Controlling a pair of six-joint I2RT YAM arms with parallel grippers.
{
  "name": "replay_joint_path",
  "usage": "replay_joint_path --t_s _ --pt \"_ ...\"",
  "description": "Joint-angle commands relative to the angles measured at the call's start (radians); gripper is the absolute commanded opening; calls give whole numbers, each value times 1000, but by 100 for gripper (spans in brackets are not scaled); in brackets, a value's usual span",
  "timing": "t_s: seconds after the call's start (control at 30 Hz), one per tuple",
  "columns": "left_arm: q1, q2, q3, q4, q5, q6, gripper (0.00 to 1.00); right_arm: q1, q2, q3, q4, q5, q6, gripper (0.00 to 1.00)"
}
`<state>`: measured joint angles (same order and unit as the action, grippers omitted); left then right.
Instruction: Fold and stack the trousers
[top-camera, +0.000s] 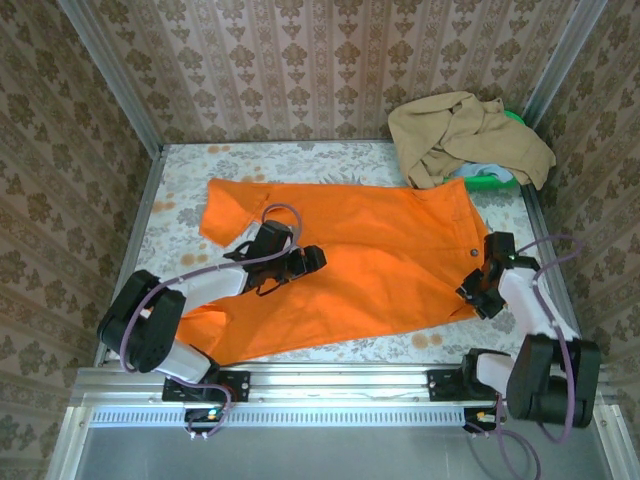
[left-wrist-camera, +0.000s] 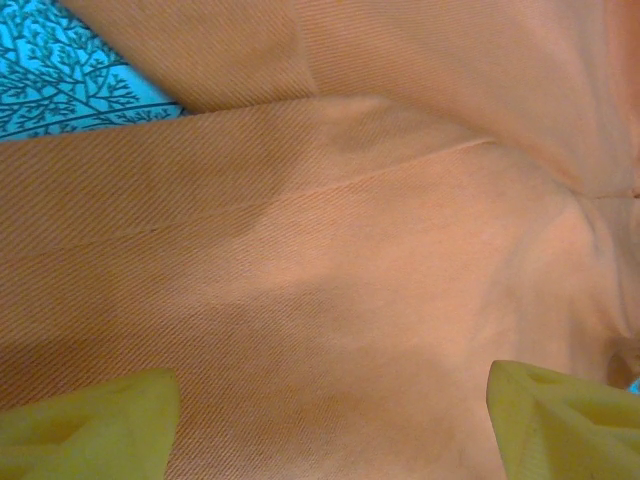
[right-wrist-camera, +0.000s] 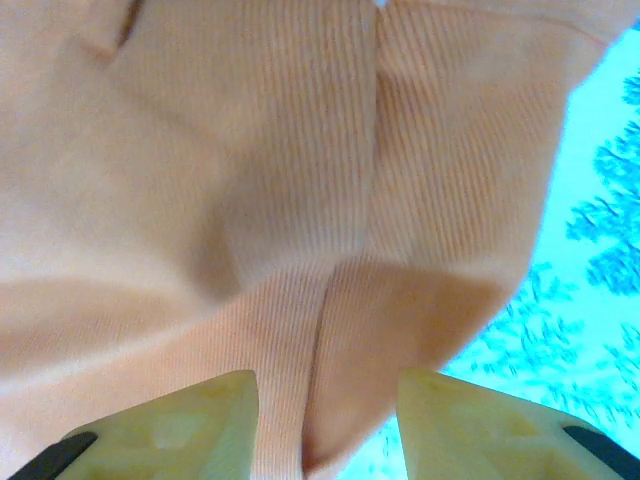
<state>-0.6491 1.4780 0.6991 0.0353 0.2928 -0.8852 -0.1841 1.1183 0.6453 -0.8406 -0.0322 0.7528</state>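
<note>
My right jaws stand part-way apart at the near right waist edge of the trousers, a fold between them. Whether I pinch it I cannot tell, and lifting on so little cloth could let it slip. My left jaws are spread wide, grasping nothing, just over the mid cloth, which may bunch if I drag. The trousers lie spread across the desk, legs leftward; a tan garment sits beyond.
</note>
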Motion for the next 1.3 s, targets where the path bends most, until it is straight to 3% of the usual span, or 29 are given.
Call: replay_joint_path --t_s 0.0,0.07,0.1,0.17,0.37,0.47,0.57,0.67,0.8,0.93,1.13,1.27 --pt "4 -35 55 -47 -2 84 81 148 -35 216 -92 87 -18 47" --pt "16 -46 76 -84 -7 116 81 221 78 400 -116 282 -133 59" --pt "20 -50 79 -84 -7 124 81 222 131 455 -104 303 -179 62" --pt "17 -49 80 -86 -30 130 81 247 263 564 -85 267 -232 62" --pt "-34 26 80 -10 -17 107 80 535 668 753 17 205 -265 57" --pt "-37 94 86 44 6 99 79 591 820 837 53 144 -241 51" --pt "-44 138 49 113 38 54 77 623 913 850 9 173 -200 49" --pt "-61 141 -7 155 36 34 76 611 857 677 33 182 -107 48" --pt "-76 121 -67 187 59 15 76 584 669 394 107 140 -28 50" --pt "-82 74 -93 166 67 18 76 567 530 322 34 139 25 51" --pt "-69 -46 -36 -16 55 92 77 528 335 127 11 92 87 50" --pt "17 -136 60 -173 45 171 79 459 204 103 -35 152 45 51"
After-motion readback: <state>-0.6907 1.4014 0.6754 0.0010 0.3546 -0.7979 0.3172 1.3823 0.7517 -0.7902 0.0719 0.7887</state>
